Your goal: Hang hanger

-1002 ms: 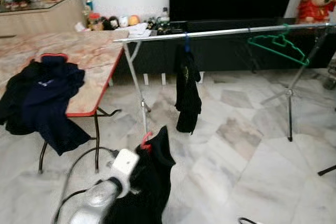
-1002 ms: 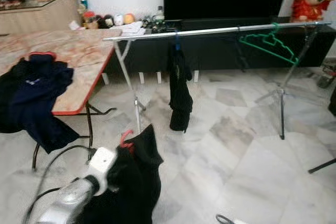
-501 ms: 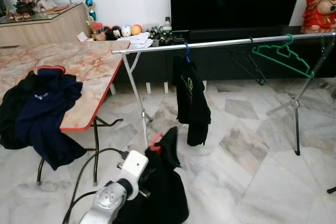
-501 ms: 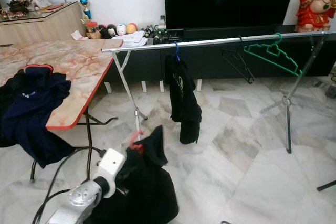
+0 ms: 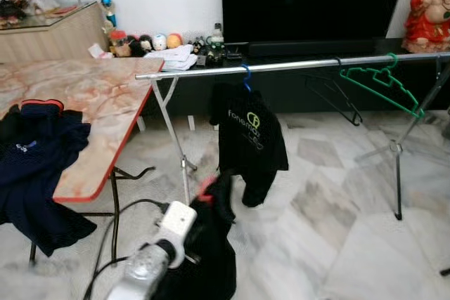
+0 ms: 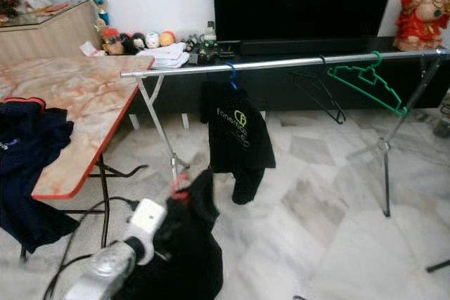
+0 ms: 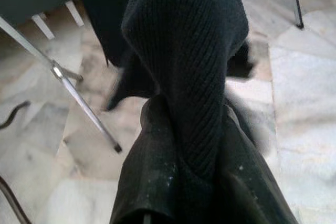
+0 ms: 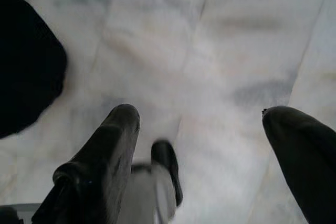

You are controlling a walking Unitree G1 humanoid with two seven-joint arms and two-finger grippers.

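Marble flooring runs under the drying rail, which now looks nearer than a moment ago, so hanging seems close. Left end effector grips the red hanger with its black garment, below the rail's left end; right end effector hangs wide open

light: even, bright indoor | shadows: soft | blur: mild motion, wrist views soft

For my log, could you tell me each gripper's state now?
Left gripper: shut on the black garment on its red hanger.
Right gripper: open, holding nothing.
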